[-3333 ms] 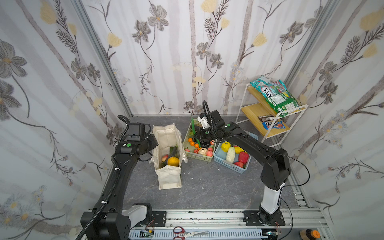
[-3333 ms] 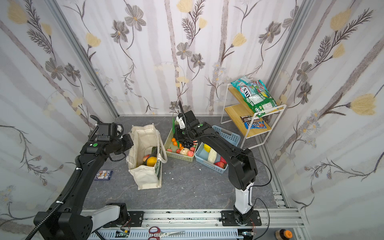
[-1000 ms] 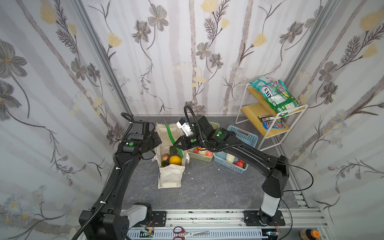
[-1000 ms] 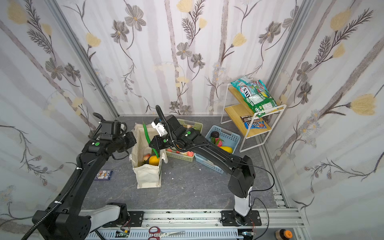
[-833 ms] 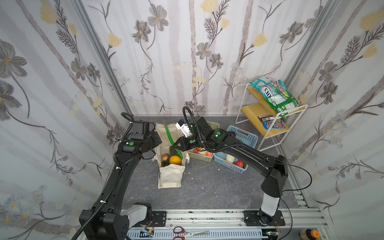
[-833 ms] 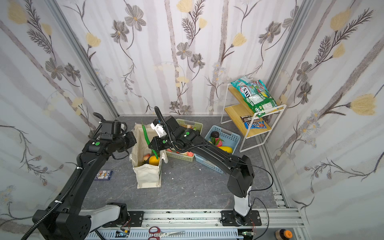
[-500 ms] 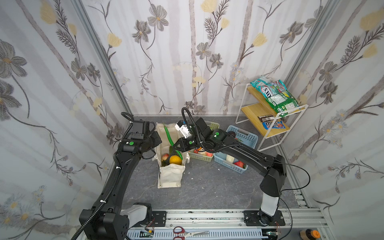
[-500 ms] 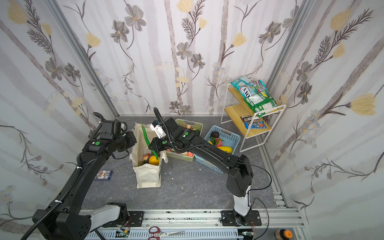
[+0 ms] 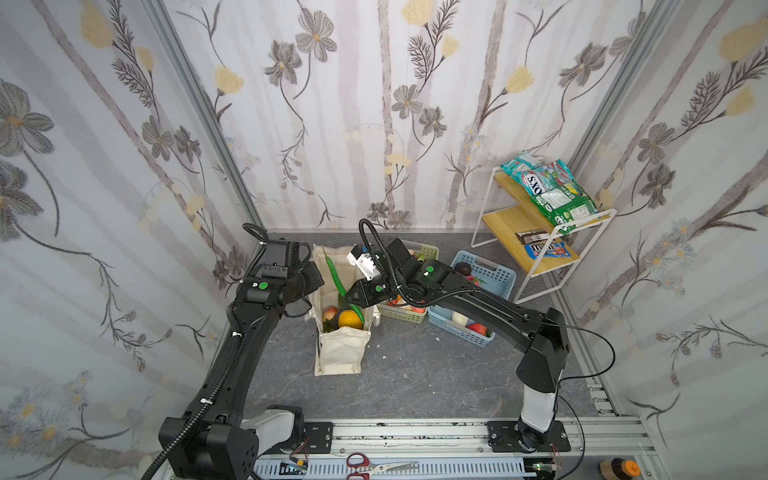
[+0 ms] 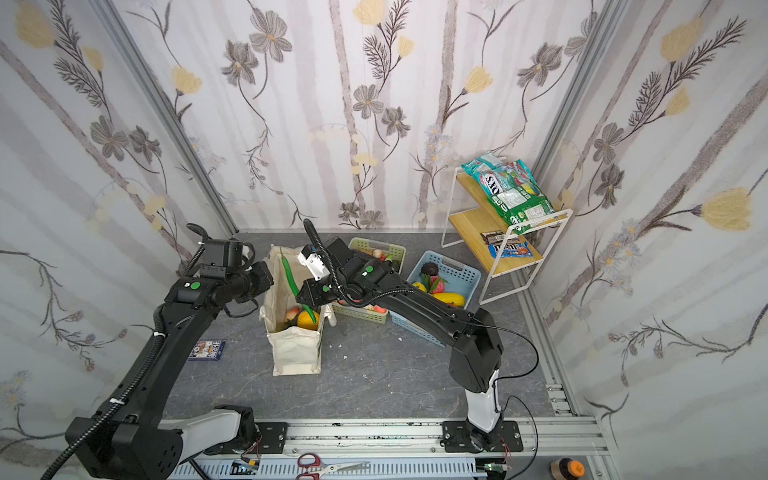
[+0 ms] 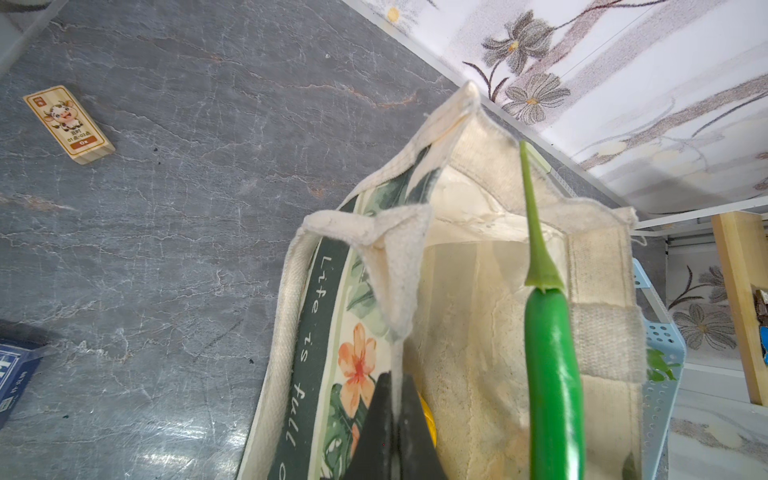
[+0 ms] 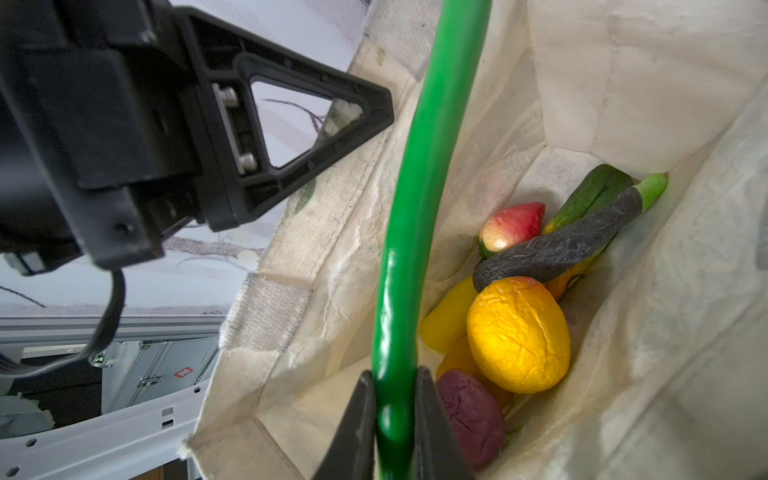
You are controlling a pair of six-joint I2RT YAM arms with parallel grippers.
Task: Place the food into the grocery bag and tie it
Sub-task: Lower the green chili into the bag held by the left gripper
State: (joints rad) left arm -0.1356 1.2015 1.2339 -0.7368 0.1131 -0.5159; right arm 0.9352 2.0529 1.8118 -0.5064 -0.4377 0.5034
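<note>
The grocery bag (image 9: 340,353), a cream tote with a leaf print, stands open on the grey floor. My left gripper (image 11: 397,380) is shut on the bag's near rim, pinching the cloth. My right gripper (image 12: 392,374) is shut on a long green pepper (image 12: 419,208) and hangs over the bag's mouth (image 10: 305,299). The pepper's stem points up above the rim (image 9: 332,270). Inside the bag lie more food: an orange fruit (image 12: 517,332), a purple one (image 12: 471,411), a red peach (image 12: 513,226), a dark vegetable (image 12: 561,249) and a green cucumber (image 12: 590,195).
A pale green basket (image 9: 401,316) and a blue basket (image 9: 486,268) with more toy food stand right of the bag. A white wire rack (image 9: 544,232) with snack packets stands at the back right. A card box (image 10: 206,350) and a wooden block (image 11: 68,124) lie left of the bag.
The right gripper has carried the green pepper from the green basket over to the bag and edged a little further left over its mouth. The left gripper has kept its hold on the rim.
</note>
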